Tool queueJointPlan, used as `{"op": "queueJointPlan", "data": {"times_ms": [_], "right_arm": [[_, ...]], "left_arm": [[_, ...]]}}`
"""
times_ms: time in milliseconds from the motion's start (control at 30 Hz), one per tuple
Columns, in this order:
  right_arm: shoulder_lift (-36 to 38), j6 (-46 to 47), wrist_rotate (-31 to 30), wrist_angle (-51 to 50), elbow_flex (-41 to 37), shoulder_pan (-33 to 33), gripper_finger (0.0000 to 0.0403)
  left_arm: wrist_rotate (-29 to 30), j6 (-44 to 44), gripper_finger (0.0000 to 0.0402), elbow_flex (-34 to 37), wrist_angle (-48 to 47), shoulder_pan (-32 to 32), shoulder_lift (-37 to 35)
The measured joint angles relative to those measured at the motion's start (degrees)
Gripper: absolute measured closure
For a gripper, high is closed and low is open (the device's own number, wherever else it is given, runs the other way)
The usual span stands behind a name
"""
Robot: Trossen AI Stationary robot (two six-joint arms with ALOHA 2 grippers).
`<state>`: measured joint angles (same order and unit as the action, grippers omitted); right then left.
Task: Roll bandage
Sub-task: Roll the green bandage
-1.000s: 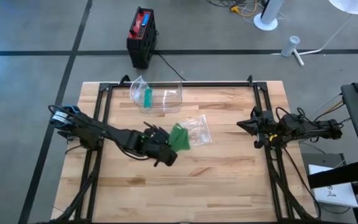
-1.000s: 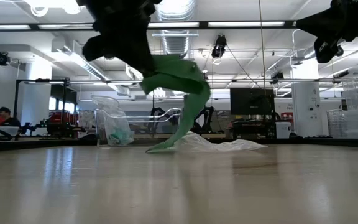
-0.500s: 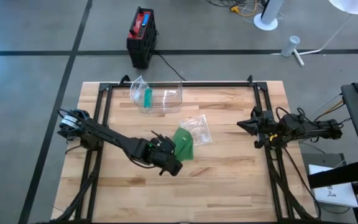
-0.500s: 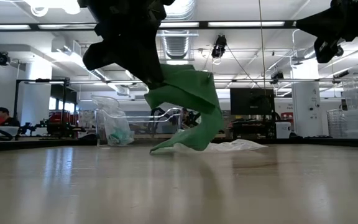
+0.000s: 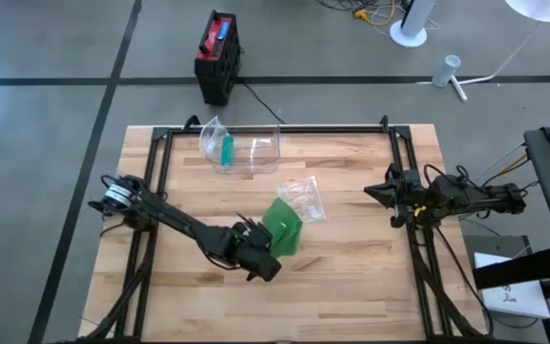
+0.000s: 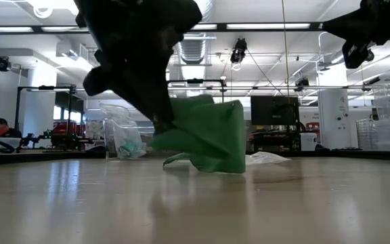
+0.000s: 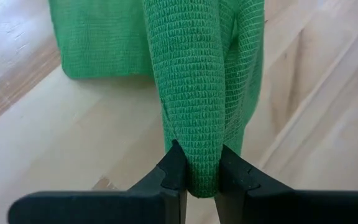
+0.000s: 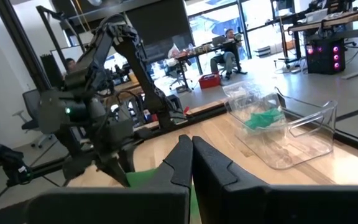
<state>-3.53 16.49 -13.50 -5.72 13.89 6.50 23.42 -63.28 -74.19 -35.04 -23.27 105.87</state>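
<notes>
A green woven bandage (image 5: 283, 227) lies partly on the wooden table's middle, its lower edge (image 6: 215, 167) resting on the wood beside a crumpled clear plastic bag (image 5: 304, 199). My left gripper (image 5: 267, 250) is shut on the bandage's near end and slants down over the table. In the low view the gripper's dark body hides the spot where it holds the bandage. My right gripper (image 5: 374, 193) waits shut at the table's right side, level, holding nothing. My left gripper pinches a bunched, folded-over end of the bandage (image 7: 201, 177) between its two fingers (image 7: 174, 167). The fingers slant down from the table's near left. The cloth runs away from them slack and widens into a flat part (image 7: 98, 43) lying on the table.
A clear plastic container (image 5: 242, 146) with a teal-green item inside stands at the far edge, left of centre. A black frame rail (image 5: 275, 129) runs round the table. A black and red box (image 5: 216, 55) sits on the floor beyond. Bare wood lies along the near side.
My left gripper has gone down and toward the table's near edge, still shut on the bandage. The bandage came along, off the plastic bag. It hung as a long tail before. Now it is lowered, with more of it folded onto the table.
</notes>
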Motion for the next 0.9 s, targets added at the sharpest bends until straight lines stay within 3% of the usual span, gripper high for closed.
{"op": "queueJointPlan", "data": {"times_ms": [367,633,900], "right_arm": [[0.0,0.0,0.0,0.0,0.0,0.0,0.0402],[0.0,0.0,0.0,0.0,0.0,0.0,0.0402],[0.0,0.0,0.0,0.0,0.0,0.0,0.0401]], "left_arm": [[2.0,11.0,0.0359,0.0,12.6,1.0,5.4],[7.1,15.2,0.0359,0.0,18.0,1.1,5.3],[7.5,18.4,0.0359,-1.6,29.5,0.9,5.1]]}}
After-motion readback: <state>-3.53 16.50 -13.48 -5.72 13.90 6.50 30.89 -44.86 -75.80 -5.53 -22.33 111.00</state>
